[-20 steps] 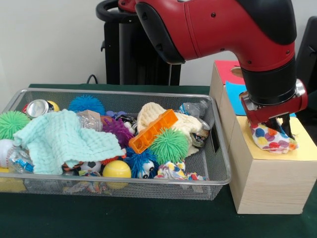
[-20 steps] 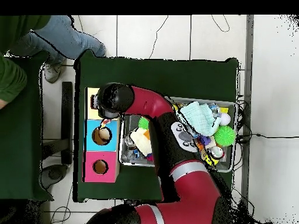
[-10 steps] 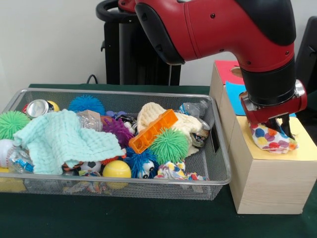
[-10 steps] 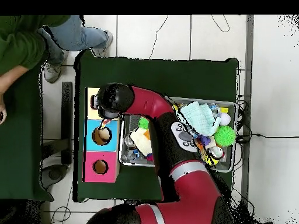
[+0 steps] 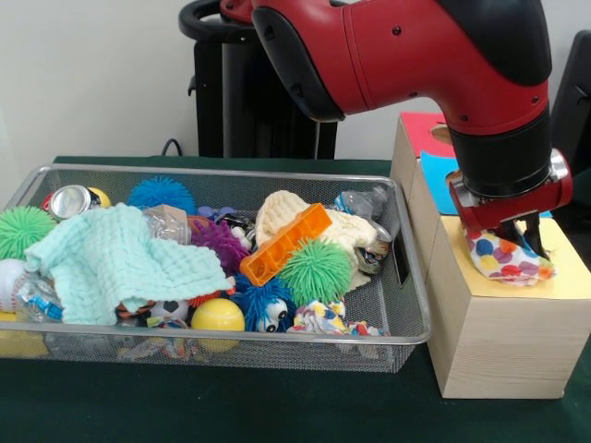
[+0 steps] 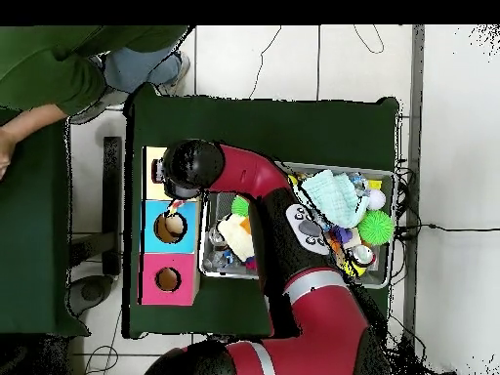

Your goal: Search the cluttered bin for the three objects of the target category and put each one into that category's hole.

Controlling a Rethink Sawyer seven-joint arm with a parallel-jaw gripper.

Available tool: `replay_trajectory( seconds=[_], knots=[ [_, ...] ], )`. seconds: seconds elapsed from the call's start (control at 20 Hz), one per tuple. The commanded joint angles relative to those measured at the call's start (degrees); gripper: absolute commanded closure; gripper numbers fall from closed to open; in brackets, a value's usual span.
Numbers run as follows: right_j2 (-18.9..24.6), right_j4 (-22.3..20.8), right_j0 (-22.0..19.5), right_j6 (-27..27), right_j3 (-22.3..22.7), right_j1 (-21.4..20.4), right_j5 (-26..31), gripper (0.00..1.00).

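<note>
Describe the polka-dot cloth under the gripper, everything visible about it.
The polka-dot cloth is a soft, bunched white fabric printed with red, orange, yellow, blue and purple dots. It rests crumpled on the yellow section of the wooden box's top, at the end nearest the camera in the front view. The gripper is directly over it, its dark fingers reaching down on either side of the bundle and touching it. Whether a hole lies beneath it is hidden. In the overhead view the arm covers it.

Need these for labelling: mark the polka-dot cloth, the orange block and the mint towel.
polka-dot cloth (image 5: 506, 258), front view, on its spotted middle under the claw.
orange block (image 5: 285, 244), front view, on the middle of its ridged top face.
mint towel (image 5: 115, 258), front view, on the centre of its waffle surface.
</note>
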Motion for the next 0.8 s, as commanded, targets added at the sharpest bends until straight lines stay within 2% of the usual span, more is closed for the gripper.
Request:
replay_trajectory(
  seconds=[0.05, 0.15, 0.2, 0.8],
  knots=[
    [3.64, -1.15, -0.48, 0.98, -0.46, 1.49, 1.06, 1.00],
    [3.72, -1.29, -0.50, 0.68, -0.81, 1.61, 1.32, 1.00],
    [3.89, -1.29, -0.59, 0.44, -1.10, 1.73, 1.53, 0.00],
    [3.70, -1.66, -0.34, 0.43, -1.42, 1.39, 1.70, 0.00]
  ],
)
